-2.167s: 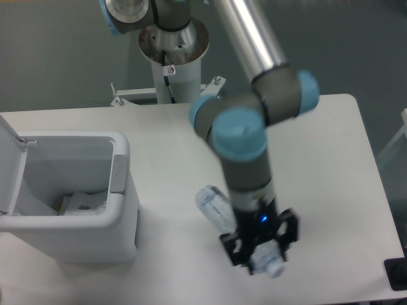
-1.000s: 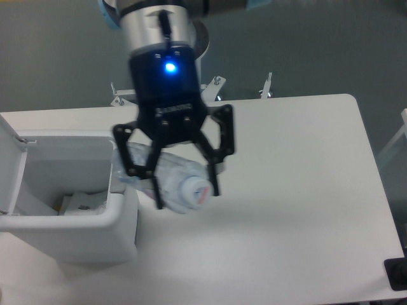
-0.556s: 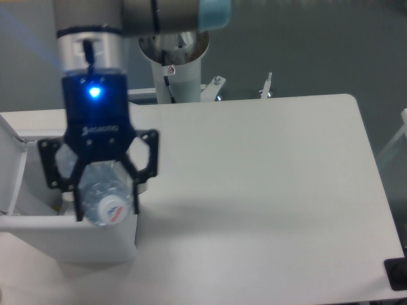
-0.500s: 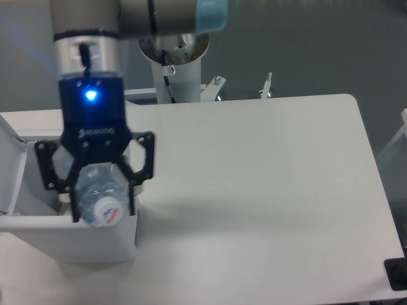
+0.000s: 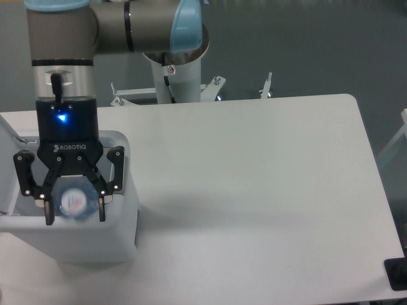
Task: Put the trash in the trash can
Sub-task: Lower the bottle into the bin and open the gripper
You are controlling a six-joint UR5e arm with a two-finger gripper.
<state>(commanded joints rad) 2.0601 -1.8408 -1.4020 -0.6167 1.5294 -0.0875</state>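
The pale grey-white trash can (image 5: 82, 240) stands at the table's left front, its flap lid (image 5: 7, 136) swung up on the left. My gripper (image 5: 74, 218) hangs straight over the can's opening with its fingers (image 5: 102, 213) spread. The clear bottle (image 5: 74, 199) shows cap-up between them, blurred and small, with a gap on each side, still in the air above the can. The white wrapper is hidden under the gripper and bottle.
The arm's base column (image 5: 175, 63) stands behind the table's far edge. The white table (image 5: 267, 190) stretches to the right of the can. A dark object (image 5: 397, 274) sits at the frame's lower right corner.
My gripper carried the bottle from the table's right front up and left over the can. In the last half second it moved further left and the bottle dropped free of the fingers.
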